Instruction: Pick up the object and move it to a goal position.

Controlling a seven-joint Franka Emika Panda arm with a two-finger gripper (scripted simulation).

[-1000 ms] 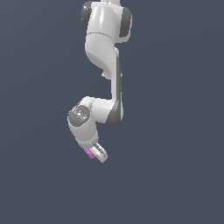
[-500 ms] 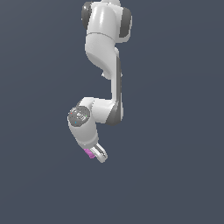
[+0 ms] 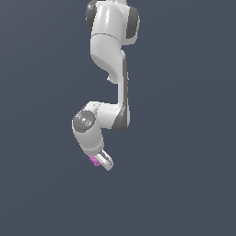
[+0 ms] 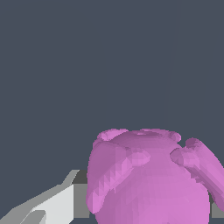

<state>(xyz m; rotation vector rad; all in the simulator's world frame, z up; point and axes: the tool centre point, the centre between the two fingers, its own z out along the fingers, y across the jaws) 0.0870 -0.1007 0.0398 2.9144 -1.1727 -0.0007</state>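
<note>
My gripper (image 3: 102,161) is clamped on the object (image 3: 95,160) — small, lumpy, probably light — I'd hold its round middle.

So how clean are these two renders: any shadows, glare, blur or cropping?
Exterior view: flat grey backdrop, no cast shadows, only soft shading and mild highlights on the arm; edges sharp; the pink object is tiny beside the claw. Wrist view: no blur or glare, the faceted object fills the frame's lower part and is cropped at the edge.
</note>
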